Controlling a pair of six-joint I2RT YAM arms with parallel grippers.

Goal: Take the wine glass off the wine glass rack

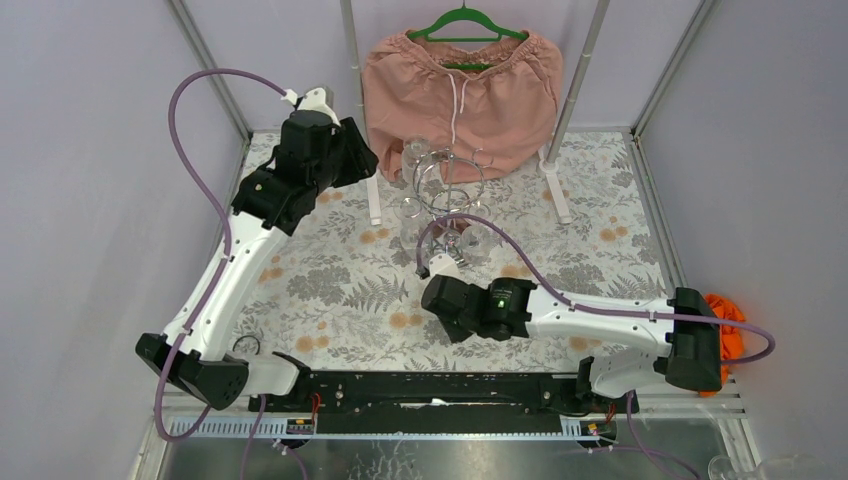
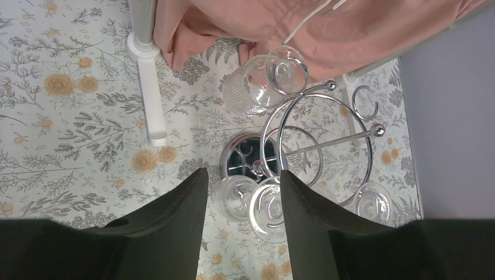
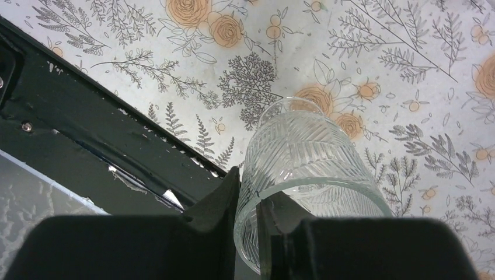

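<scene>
Jaws on the right arm are clenched on the wine glass (image 3: 303, 151): the right gripper (image 3: 248, 188) pinches the patterned wall at the rim, one finger outside and the other apparently inside the bowl. That glass is off the rack, held over the flowered table (image 3: 408, 58) close to the black rail (image 3: 87, 116) along the near edge. Whether its far end touches the table I cannot tell. Its long axis runs straight out from the fingers, slanting down and toward the near side, with the rim at the gripper and the closed end away from it. No wire shows around it in the right wrist view. I judge the lift-off done, and the next job is to carry the glass clear and set it down. A pinch on a thin glass rim looks like a hold that could slip or twist if swung fast.

Farther back, near the middle of the table, stands the rack (image 2: 327, 142), with three more glasses (image 2: 268, 210) about it. One of them shows in the gap between the fingers of the left gripper (image 2: 243, 171). Its jaws are released, fingers well apart and touching nothing, and it hovers to the left of the rack, aimed at it. So the left arm is the nearer one to anything on the rack, while the right arm alone has the task's glass. Farthest off, pink shorts (image 1: 460, 90) hang from a green hanger (image 1: 465, 20).
</scene>
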